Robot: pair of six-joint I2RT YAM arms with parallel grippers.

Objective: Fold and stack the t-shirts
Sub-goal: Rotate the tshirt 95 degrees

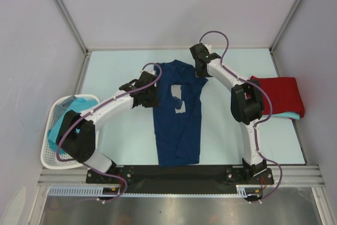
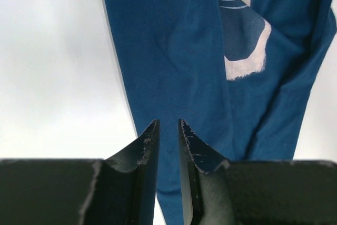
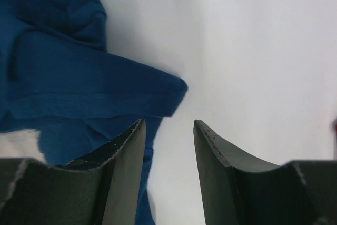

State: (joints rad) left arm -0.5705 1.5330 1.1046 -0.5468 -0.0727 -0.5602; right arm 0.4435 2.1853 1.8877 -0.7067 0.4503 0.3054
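While right fingers gape beside navy t-shirt, left fingers barely parted above it, grasp unclear

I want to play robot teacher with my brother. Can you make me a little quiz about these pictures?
1. What colour is the printed t-shirt? A. red B. navy blue C. turquoise
2. True or false: the right gripper is open.
3. What colour is the cloth in the white perforated basket?
Key: 1 B; 2 true; 3 turquoise.
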